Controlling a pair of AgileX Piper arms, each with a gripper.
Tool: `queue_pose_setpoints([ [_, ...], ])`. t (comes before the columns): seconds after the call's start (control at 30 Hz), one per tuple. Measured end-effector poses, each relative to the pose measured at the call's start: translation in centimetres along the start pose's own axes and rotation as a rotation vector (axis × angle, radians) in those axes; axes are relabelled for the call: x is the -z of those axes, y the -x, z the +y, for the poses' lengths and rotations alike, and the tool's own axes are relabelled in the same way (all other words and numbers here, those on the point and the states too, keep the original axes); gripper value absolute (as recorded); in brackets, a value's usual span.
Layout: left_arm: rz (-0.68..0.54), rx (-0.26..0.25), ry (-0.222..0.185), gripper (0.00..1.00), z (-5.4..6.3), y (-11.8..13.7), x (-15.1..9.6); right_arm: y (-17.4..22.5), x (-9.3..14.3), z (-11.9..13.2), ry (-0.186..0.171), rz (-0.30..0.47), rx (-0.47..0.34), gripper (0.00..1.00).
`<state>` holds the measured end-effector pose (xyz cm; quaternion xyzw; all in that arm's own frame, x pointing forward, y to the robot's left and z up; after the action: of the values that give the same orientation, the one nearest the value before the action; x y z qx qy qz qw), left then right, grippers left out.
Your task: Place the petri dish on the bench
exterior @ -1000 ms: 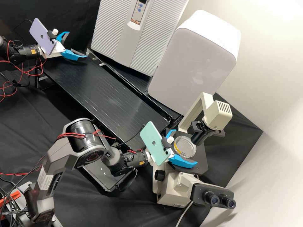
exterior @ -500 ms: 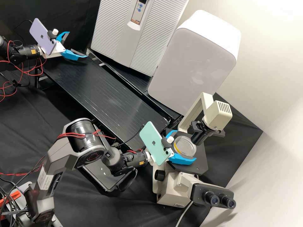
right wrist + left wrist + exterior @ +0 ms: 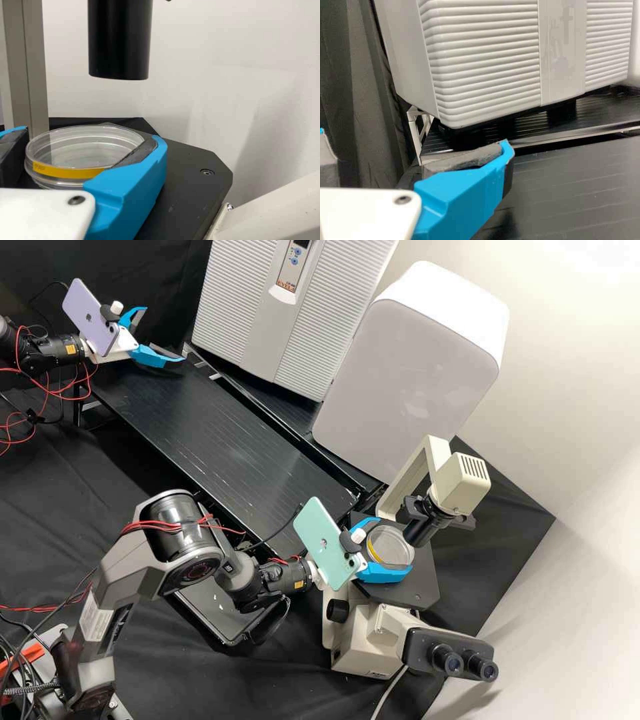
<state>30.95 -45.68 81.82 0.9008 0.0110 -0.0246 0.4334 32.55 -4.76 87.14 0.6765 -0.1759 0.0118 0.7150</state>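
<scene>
the petri dish (image 3: 85, 145) is at the microscope (image 3: 363, 647), over its dark stage (image 3: 423, 583) and just beside the lower end of its black tube (image 3: 120, 40). the right tool (image 3: 395, 543) grips it, one blue finger against either side. whether its underside rests on the stage or is slightly raised, i can't tell. the table (image 3: 200, 427) lies beside the microscope, and the left tool (image 3: 165, 333) is over its end well apart from the microscope, open, nothing between its fingers.

a side-on hold probably suits this spot: the tube leaves little room for coming in from above, and opposed fingers keep the dish level, so whatever is inside shouldn't tip. the left tool is likely kept well off the microscope so the path to the table is free. the next move seems to be a small, level lift and a draw back from the microscope, minding the tube; squeezing too hard could make the smooth wall slip.

the high view gives both fingers around the dish and how the table lies from the microscope. the right wrist view adds the height between dish and tube, which the high view flattens, and a clear look at the yellow band (image 3: 65, 172) along the dish's wall.
</scene>
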Motion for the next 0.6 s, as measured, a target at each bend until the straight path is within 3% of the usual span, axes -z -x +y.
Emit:
queue_pose_setpoints([
  [0.6, 0.000, 0.000, 0.000, 1.00, 0.00, 0.00, 0.00, 0.58, 0.01, -0.15, -0.024, 0.021, 0.030, 0.00],
])
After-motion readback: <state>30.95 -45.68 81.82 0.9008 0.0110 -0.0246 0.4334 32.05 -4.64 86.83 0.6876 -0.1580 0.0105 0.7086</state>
